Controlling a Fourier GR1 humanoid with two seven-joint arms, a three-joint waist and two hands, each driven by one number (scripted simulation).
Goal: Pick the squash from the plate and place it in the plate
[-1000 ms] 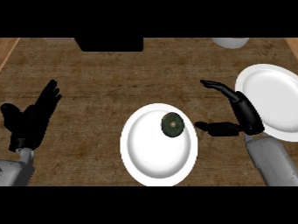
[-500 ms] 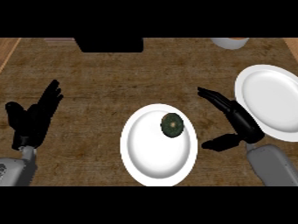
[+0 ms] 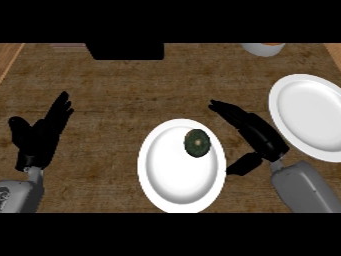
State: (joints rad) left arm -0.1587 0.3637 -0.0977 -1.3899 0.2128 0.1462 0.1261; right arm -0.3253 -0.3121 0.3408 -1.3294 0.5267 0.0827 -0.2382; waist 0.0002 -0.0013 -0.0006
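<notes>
While the squash (image 3: 196, 142) lies on its plate (image 3: 177, 185), right hand (image 3: 260, 137) and left hand (image 3: 38, 137) have fingers outstretched.

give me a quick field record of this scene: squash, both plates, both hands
squash: dark green, lying on the near plate, upper right part
near plate: white, middle of the counter
far plate: white, at the right, squash not on it
right hand: open, fingers straight, between the two plates, beside the squash, not touching it
left hand: open, resting at the left
task state: squash not yet picked up
</notes>
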